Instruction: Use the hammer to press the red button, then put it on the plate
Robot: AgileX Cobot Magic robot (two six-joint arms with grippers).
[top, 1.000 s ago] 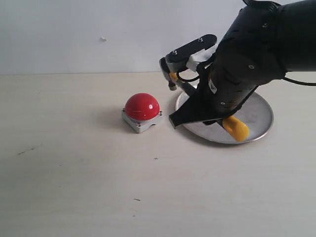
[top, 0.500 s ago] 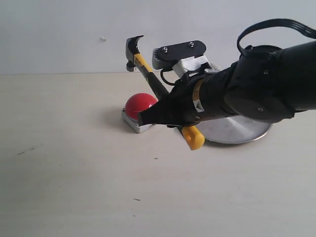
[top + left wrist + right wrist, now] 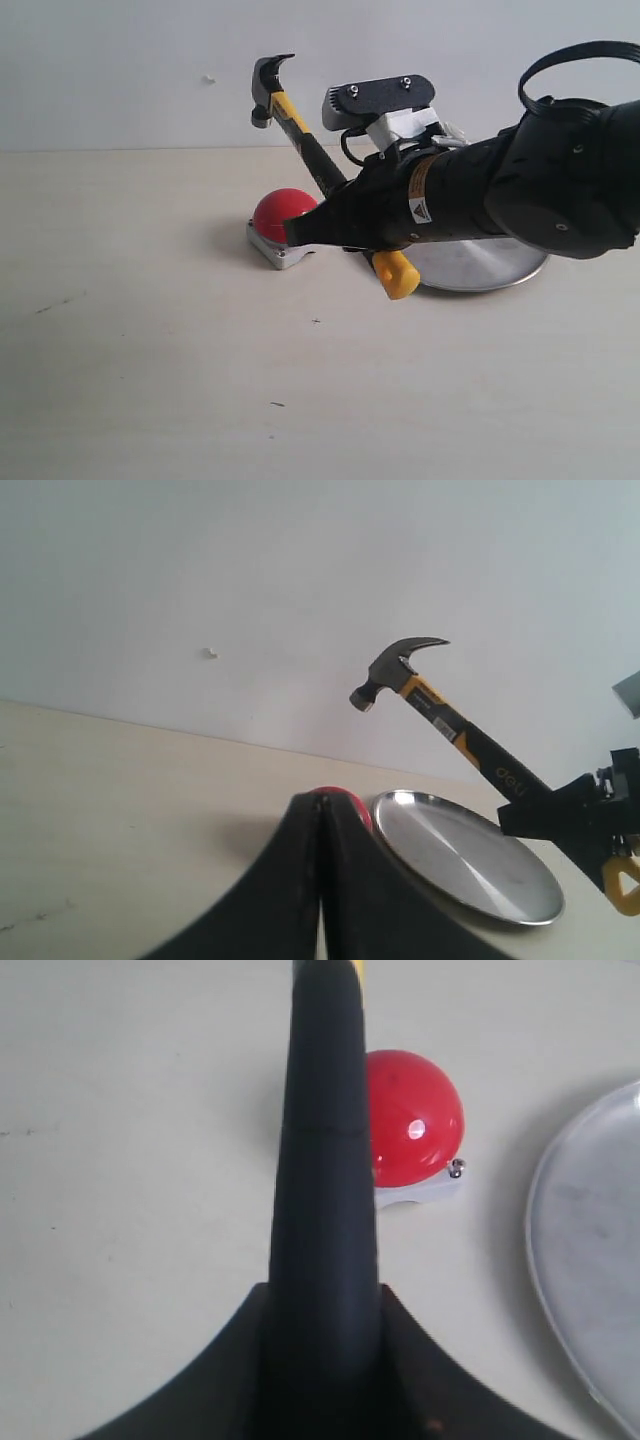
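The hammer (image 3: 300, 135) is tilted up in the air, its dark head (image 3: 268, 85) above and slightly left of the red button (image 3: 277, 212) and its yellow end cap (image 3: 397, 275) low near the plate. My right gripper (image 3: 300, 228) is shut on the black handle (image 3: 325, 1160), its fingers in front of the button's right side. The red dome (image 3: 415, 1120) sits on its grey base, beside the silver plate (image 3: 490, 265), which holds nothing. My left gripper (image 3: 320, 802) is shut with nothing in it, and the button (image 3: 348, 802) just peeks out behind its fingers.
The pale tabletop (image 3: 150, 340) spreads left of and in front of the button, carrying only small dark specks. A white wall (image 3: 120, 70) rises behind the table. The right arm's bulk (image 3: 540, 190) hangs over the plate.
The right gripper lifted the hammer off the plate and swung it left, head up over the button. In the last half second it only shifted slightly right.
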